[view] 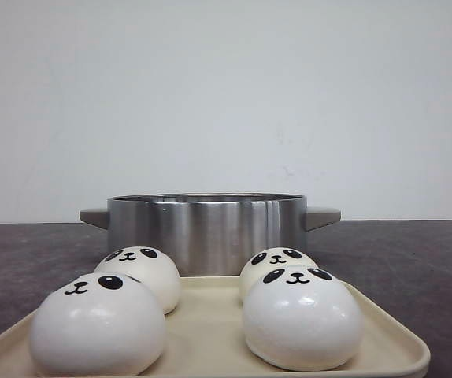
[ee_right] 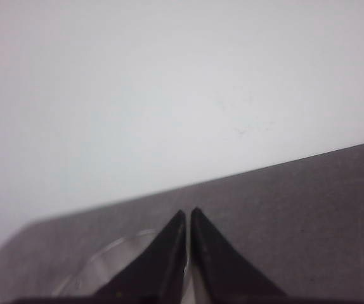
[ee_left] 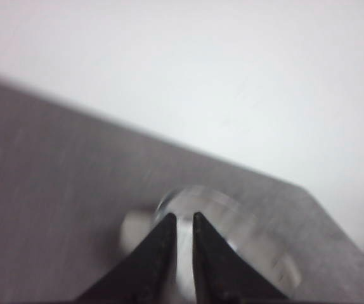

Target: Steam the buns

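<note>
Starting with the front view: four buns sit on a beige tray (view: 383, 331) at the near edge of the table (view: 415, 252). Taking the steel pot (view: 206, 228) as landmark, the tray lies directly in front of it. The front-left bun (view: 98, 324) and the front-right bun (view: 301, 316) are farthest from the pot; the rear-left bun (view: 139, 272) and the rear-right bun (view: 276, 264) sit just before its wall. The pot stands open, with no lid on it. Neither arm appears in this view.

Left wrist view: the left pincer (ee_left: 183, 218) has its tips nearly together, with only a narrow gap and nothing held. Beyond the tips lies the blurred, rounded pot. No bun appears here.

Right wrist view: the right pincer (ee_right: 188, 214) is likewise almost closed and empty. A faint curved rim (ee_right: 106, 259) shows beside its tips on the table; it belongs to the pot.

Assessment: no bun is in the pot, so the loading step appears not yet begun. The next move likely calls for spreading one pincer, bringing it over a bun, and gripping gently, as the glossy domes may slip.
</note>
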{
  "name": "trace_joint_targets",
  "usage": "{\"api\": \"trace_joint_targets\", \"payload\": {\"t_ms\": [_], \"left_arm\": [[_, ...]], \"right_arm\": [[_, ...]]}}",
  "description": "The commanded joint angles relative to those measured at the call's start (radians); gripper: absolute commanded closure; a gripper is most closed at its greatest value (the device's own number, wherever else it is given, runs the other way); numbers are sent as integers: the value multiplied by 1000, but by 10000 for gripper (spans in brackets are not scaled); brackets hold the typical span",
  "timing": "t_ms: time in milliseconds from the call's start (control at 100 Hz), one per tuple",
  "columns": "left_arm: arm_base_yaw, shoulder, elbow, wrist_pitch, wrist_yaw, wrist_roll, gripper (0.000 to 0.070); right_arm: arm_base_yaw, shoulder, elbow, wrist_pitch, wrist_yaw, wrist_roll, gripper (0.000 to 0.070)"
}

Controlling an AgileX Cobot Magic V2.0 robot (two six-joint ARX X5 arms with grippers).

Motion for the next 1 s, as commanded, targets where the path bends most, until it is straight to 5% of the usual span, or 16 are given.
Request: {"api": "trace_joint_targets", "payload": {"t_ms": [0, 130, 240, 290, 330, 370, 420, 460, 480, 760, 990], "left_arm": [[-10, 90, 139, -6, 25, 122, 691], [-27, 239, 346, -60, 105, 185, 691], [-34, 310, 443, -102, 122, 186, 683], [-34, 327, 463, -113, 125, 186, 615], [-34, 334, 468, -115, 132, 185, 484], [-34, 337, 468, -119, 135, 181, 298], [-34, 338, 468, -140, 135, 173, 88], [-34, 338, 468, -163, 135, 168, 0], [-34, 338, 468, -177, 135, 166, 0], [-158, 357, 467, -349, 141, 207, 0], [-358, 424, 467, -448, 45, 286, 0]], "right_arm": [[0, 76, 152, -99, -5, -158, 696], [0, 143, 282, -119, -18, -195, 695], [1, 144, 294, -30, -114, -183, 695], [1, 145, 294, -5, -163, -161, 693], [1, 151, 294, 1, -188, -139, 670], [1, 151, 294, -2, -206, -115, 566], [1, 152, 294, -8, -219, -83, 303], [1, 156, 294, -10, -222, -51, 64], [1, 157, 294, -10, -222, -35, 0], [3, 248, 294, -5, -325, 8, 38], [111, 371, 306, -101, -255, -51, 39]]}}
